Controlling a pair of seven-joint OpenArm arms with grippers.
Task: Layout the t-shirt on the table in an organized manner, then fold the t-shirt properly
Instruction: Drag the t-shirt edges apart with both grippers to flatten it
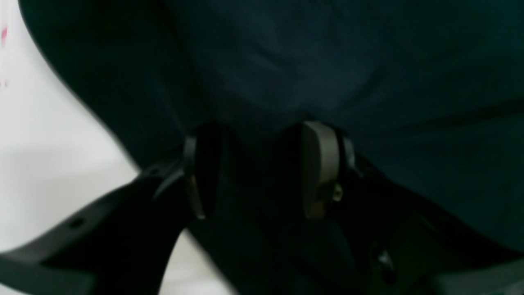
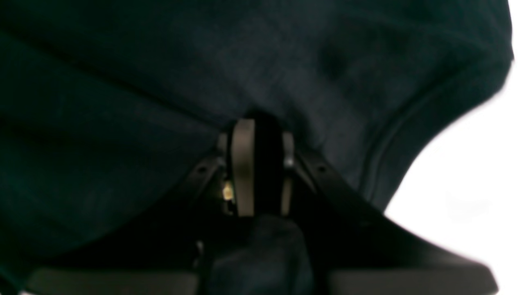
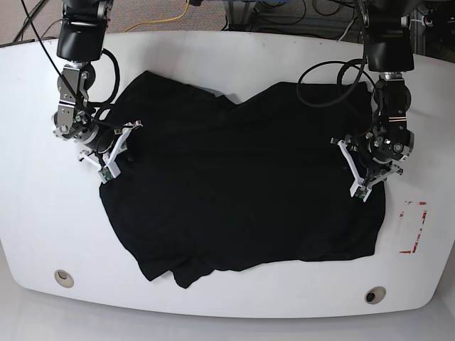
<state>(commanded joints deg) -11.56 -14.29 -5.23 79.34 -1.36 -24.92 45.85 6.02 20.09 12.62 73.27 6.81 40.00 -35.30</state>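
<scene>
Here, the black t-shirt (image 3: pixel 242 185) is seen spread over the middle of the white table (image 3: pixel 234 50), rumpled along its far edge and bunched at its near left corner. The right gripper (image 3: pixel 114 153) is set at the shirt's left edge, and in its wrist view the jaws are pressed close together on a fold of the dark fabric. The left gripper (image 3: pixel 370 174) is placed on the shirt's right edge; its jaws stand wider apart with cloth seemingly between them, though a firm grip cannot be told from the blurred view. Red tape marks (image 3: pixel 414 227) are found near the right side.
</scene>
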